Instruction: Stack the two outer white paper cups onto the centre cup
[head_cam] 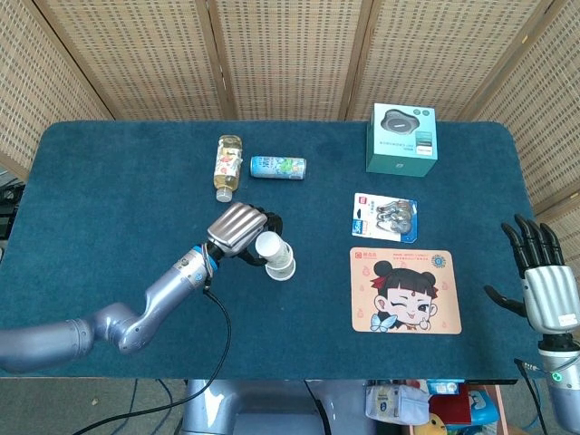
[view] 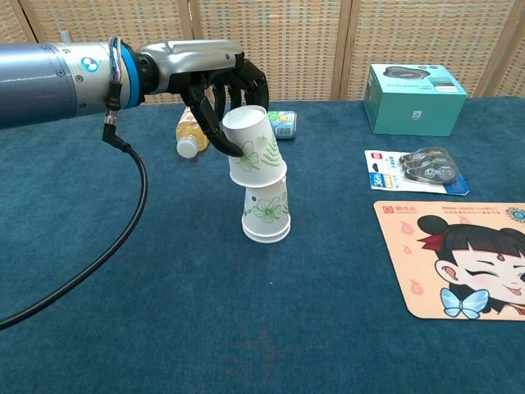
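White paper cup [view: 254,149], printed with green leaves, is gripped upside down and slightly tilted by the left hand [view: 215,80], whose dark fingers [view: 230,144] are wrapped around its wall. Its open rim is seen just over the top of the centre cup stack [view: 267,209], near the middle of the chest view; whether the two touch cannot be told. In the head view the same hand [head_cam: 237,229] is shown left of centre. At the lower right edge of that view, the right hand [head_cam: 545,283] is held with fingers spread, nothing being grasped.
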`<act>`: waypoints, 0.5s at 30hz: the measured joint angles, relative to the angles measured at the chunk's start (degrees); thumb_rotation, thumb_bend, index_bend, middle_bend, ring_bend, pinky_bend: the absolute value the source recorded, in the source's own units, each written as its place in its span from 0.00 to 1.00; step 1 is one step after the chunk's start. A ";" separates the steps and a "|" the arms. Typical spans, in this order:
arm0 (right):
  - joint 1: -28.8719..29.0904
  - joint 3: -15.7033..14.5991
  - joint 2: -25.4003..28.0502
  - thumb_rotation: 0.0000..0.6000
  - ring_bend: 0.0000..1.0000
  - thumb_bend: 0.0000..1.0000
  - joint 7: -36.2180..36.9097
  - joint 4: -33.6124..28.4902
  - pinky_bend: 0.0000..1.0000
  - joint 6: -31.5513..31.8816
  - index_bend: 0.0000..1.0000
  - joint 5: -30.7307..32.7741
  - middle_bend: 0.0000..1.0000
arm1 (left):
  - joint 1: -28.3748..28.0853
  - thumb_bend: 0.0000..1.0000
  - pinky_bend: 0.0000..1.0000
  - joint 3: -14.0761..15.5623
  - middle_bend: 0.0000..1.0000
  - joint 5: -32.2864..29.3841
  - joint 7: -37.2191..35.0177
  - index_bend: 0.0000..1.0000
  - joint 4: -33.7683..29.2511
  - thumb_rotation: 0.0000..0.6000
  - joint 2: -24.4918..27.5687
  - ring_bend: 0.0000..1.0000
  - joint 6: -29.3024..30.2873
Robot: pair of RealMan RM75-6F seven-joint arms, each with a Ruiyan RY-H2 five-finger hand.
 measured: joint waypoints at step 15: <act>-0.32 0.41 0.34 1.00 0.00 0.00 0.24 -0.59 0.00 0.21 0.00 -0.60 0.00 | -2.51 0.17 0.23 2.02 0.00 -2.93 3.65 0.00 -1.04 1.00 0.22 0.01 -1.69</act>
